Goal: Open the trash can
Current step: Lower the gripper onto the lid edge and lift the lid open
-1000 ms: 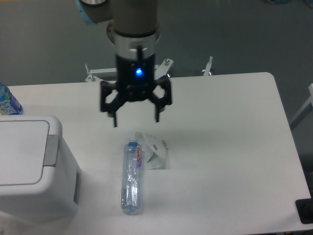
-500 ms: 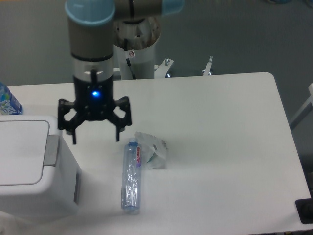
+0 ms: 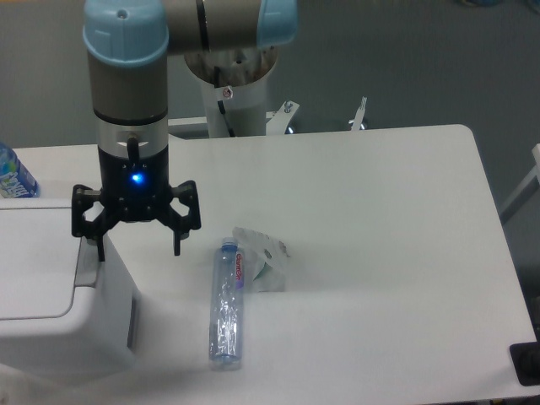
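The trash can is a large white boxy bin at the table's left front, its flat lid down. A grey latch tab runs along the lid's right edge. My gripper hangs open above the bin's right edge. Its left fingertip is over the top of the tab and its right fingertip is over the table beside the bin. Nothing is between the fingers.
A clear plastic bottle lies on the table right of the bin, with a crumpled white wrapper beside its cap end. Another bottle with a blue label stands at the far left edge behind the bin.
The gripper has travelled left and slightly down, from above the lying bottle to over the bin's right edge. It stayed open. The bin, bottle and wrapper have not moved.
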`<move>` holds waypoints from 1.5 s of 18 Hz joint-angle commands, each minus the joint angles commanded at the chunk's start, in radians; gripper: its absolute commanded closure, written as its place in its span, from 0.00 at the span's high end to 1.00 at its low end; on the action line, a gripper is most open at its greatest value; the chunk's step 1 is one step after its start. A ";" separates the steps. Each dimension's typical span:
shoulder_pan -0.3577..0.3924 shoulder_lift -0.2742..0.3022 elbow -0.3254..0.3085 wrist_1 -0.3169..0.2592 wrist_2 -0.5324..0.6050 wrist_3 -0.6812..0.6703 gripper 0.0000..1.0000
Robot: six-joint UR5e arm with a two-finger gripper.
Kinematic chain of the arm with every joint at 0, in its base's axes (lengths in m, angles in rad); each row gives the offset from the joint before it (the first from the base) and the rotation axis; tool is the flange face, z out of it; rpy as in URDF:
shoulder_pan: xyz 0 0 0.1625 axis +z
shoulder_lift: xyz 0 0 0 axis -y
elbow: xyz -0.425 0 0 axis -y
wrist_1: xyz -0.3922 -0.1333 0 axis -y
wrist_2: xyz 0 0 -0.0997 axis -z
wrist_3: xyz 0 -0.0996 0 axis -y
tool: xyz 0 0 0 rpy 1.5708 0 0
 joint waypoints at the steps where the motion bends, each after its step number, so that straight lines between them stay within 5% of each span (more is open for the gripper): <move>1: 0.000 -0.002 0.002 0.000 0.002 0.000 1.00; 27: -0.009 -0.018 -0.003 0.000 0.005 0.000 1.00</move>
